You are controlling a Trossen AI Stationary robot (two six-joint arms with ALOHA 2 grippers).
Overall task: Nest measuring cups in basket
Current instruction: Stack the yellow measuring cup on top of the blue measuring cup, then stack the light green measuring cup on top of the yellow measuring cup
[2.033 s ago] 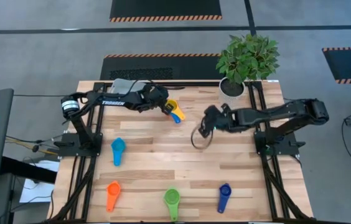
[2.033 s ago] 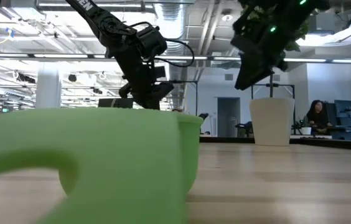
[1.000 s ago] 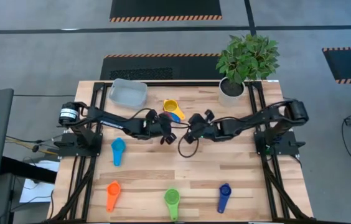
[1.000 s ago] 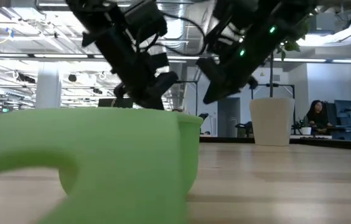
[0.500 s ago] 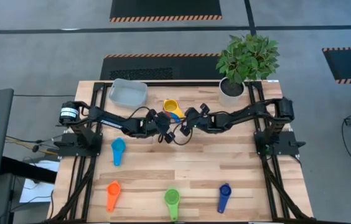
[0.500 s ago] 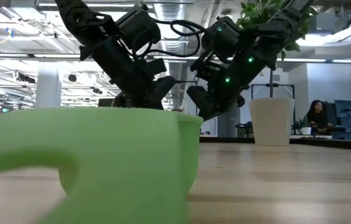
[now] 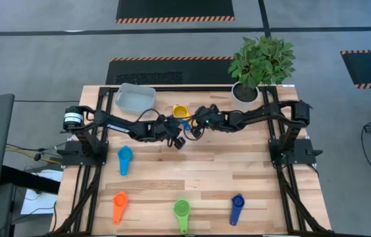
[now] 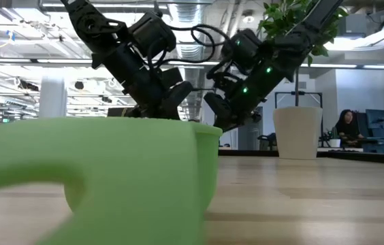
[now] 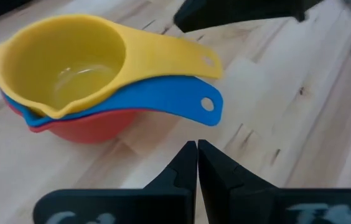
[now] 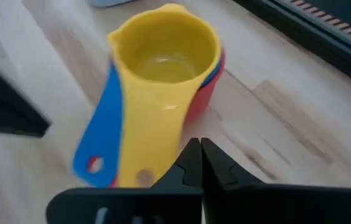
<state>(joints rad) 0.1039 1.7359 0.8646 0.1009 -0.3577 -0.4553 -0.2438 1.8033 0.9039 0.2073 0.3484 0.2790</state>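
A yellow cup sits nested in a light blue cup (image 9: 163, 99), which sits in a red cup (image 9: 88, 127). This stack (image 7: 181, 112) stands on its bowl bottoms on the wood, right of the pale basket (image 7: 135, 98). My left gripper (image 7: 175, 130) is shut, just near-left of the stack, with its fingertips (image 9: 196, 152) short of the blue handle. My right gripper (image 7: 195, 124) is shut at the stack's right, with its tips (image 10: 198, 149) beside the yellow handle (image 10: 144, 143). Light blue (image 7: 124, 158), orange (image 7: 118, 205), green (image 7: 181, 213) and dark blue (image 7: 237, 208) cups lie apart nearer me.
A white plant pot (image 7: 245, 93) stands at the far right corner, behind the right arm. The green cup (image 8: 97, 177) fills the low view's foreground. A person sits far off in the room (image 8: 347, 129). Bare wood lies between the stack and the near row of cups.
My right gripper has moved toward the far edge and left, closing in on the cup stack. My left gripper has shifted toward the near edge and stays beside the stack. The stack has kept its place.
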